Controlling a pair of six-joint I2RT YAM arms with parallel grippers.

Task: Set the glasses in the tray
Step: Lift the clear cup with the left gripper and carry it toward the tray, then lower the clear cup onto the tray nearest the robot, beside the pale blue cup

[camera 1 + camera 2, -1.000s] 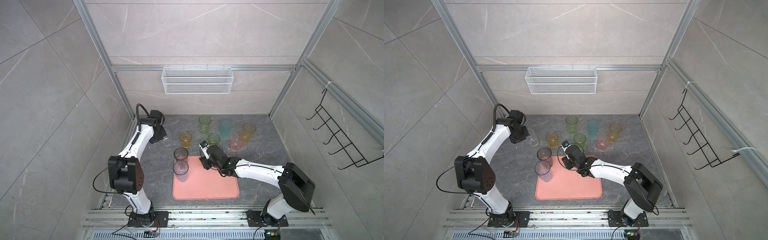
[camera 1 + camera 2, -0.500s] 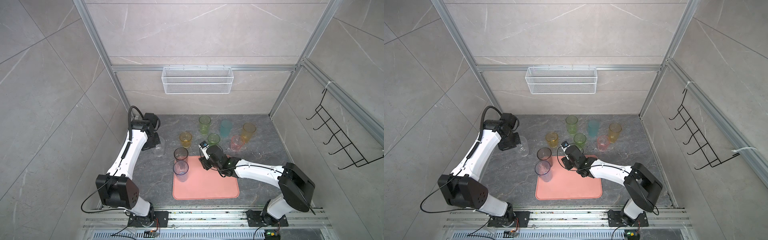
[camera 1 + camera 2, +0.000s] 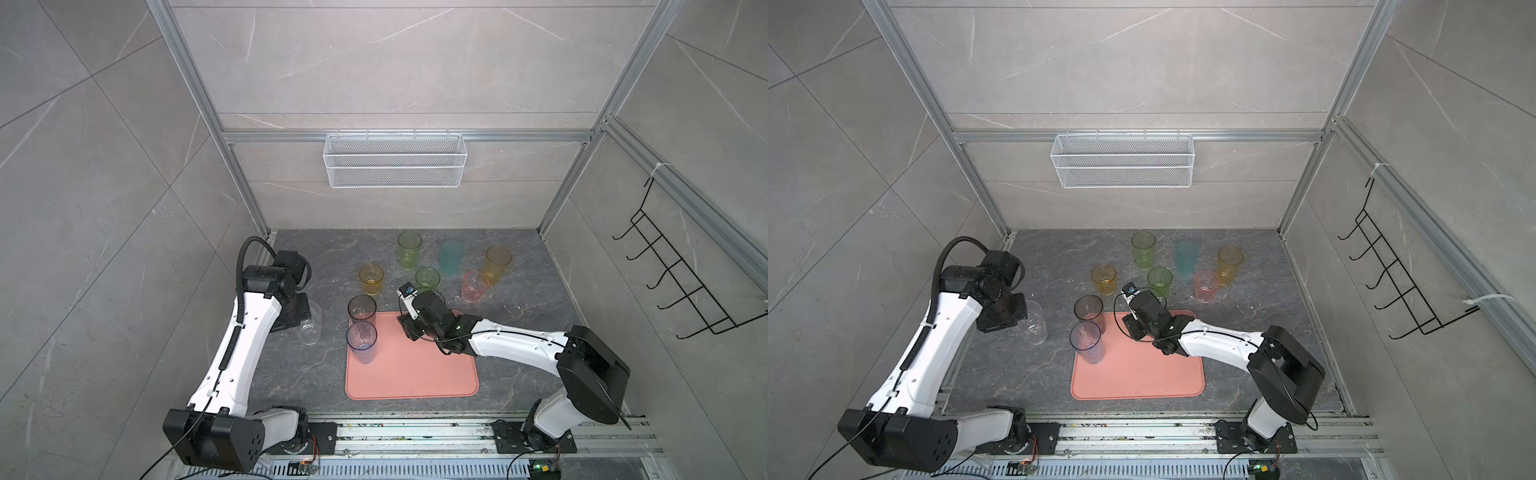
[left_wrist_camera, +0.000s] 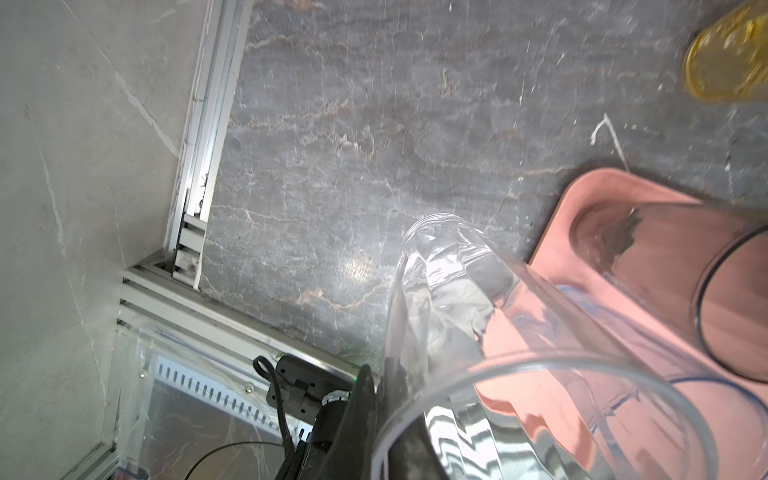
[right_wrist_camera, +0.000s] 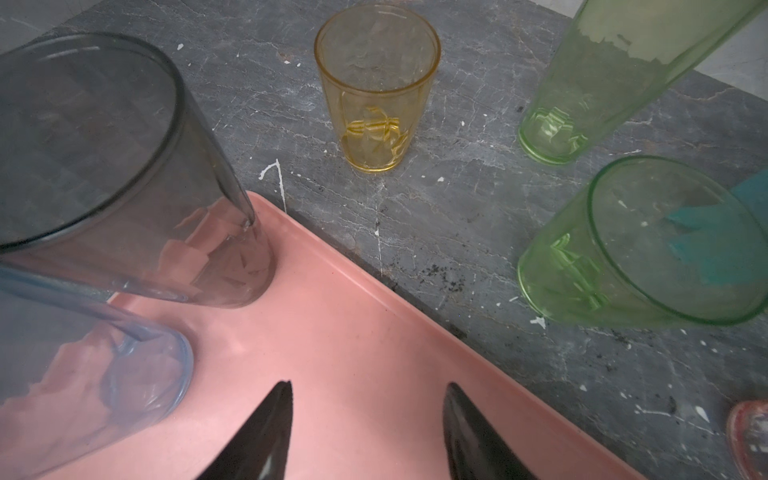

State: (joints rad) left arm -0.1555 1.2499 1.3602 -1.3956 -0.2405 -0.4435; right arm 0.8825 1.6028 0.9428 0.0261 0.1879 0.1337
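Found the left fingers (image 4: 357, 419) pinched nearly together on the wall of the clear tumbler (image 3: 309, 330), one outside the rim, the other inside and seen through the clear wall. Noted that tumbler tilted, over bare surface (image 3: 316, 374) just left of the tray (image 3: 411, 378); could not tell whether touching the surface.

Found the right fingers (image 5: 266, 432) parted to a moderate width, gripping nothing, poised above the far part of the tray.

Recorded two tall tumblers upright inside the tray along its left edge: smoky grey tumbler (image 3: 362, 309) in the far-left corner, blue tumbler (image 3: 362, 343) just in front of it; touching or merely close, not distinguishable.

Counted six tumblers upright on the surface beyond the tray:
- amber tumbler (image 3: 371, 279) nearest the grey one
- short green tumbler (image 3: 427, 278) just behind the right wrist
- tall yellow-green tumbler (image 3: 409, 249) and teal tumbler (image 3: 452, 257) towards the back wall
- tall orange tumbler (image 3: 497, 264) furthest right
- short pink tumbler (image 3: 473, 286) just beside it, nearer the tray

Logged a white wire basket (image 3: 395, 166) on the back wall.
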